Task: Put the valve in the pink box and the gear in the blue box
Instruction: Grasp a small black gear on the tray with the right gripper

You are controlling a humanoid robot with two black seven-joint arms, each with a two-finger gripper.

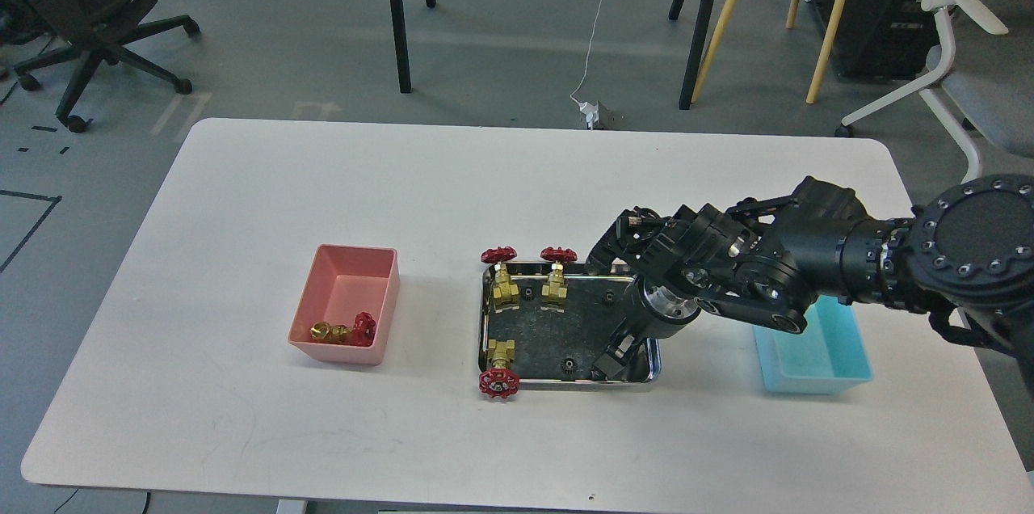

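The pink box [353, 254] stands at the left of the table with one valve [346, 330] lying in it. The steel tray [486, 320] at the centre holds a valve [501, 278], a second one [556, 278] at its far edge and a third [499, 370] at its near left corner. Small black gears [607, 297] lie on the tray floor, with others further left [529, 293] and near the front [569, 367]. My right gripper [611, 302] hangs over the tray's right side, fingers spread with a gear between them, holding nothing. The blue box [816, 364] stands at the right, partly hidden by my arm. My left arm is out of view.
The white table's edges run close to the front [517, 490] and the right. Beyond the far edge are chair legs, stand legs and a power plug on the floor.
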